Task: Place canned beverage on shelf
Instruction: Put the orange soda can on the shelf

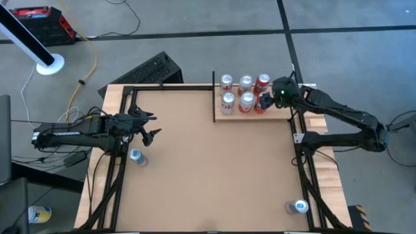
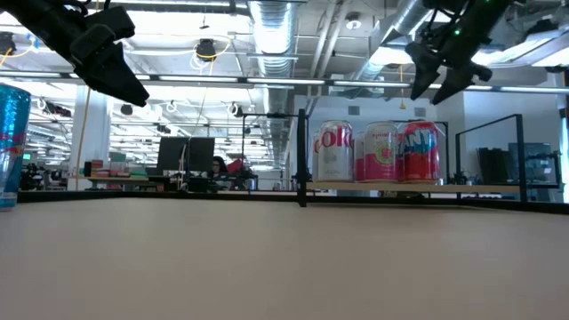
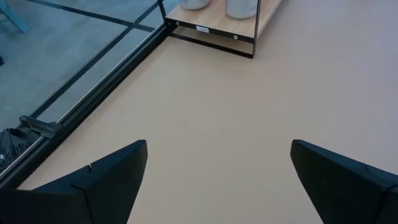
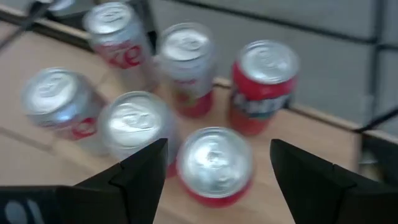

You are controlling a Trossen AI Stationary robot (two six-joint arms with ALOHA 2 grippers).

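Observation:
Several canned beverages stand upright on their bases on the shelf point(image 1: 281, 115), a pale wood plank at the table's far right, also seen in the low view point(image 2: 409, 186). Silver and red cans point(image 1: 245, 83) stand in two rows. My right gripper point(image 1: 264, 101) hangs open above the near-row red can point(image 4: 214, 163), with a finger off to each side and clear of it point(image 2: 440, 76). At the table's left, my left gripper point(image 1: 151, 127) waits open and raised, nothing between its fingers point(image 3: 219, 149).
A blue can point(image 1: 136, 156) stands at the table's left side below the left arm, another point(image 1: 299, 207) at the near right corner. Black frame rails point(image 1: 304, 162) run along both sides. The brown tabletop point(image 1: 214, 169) lies bare in the middle. A black box lies beyond the far edge.

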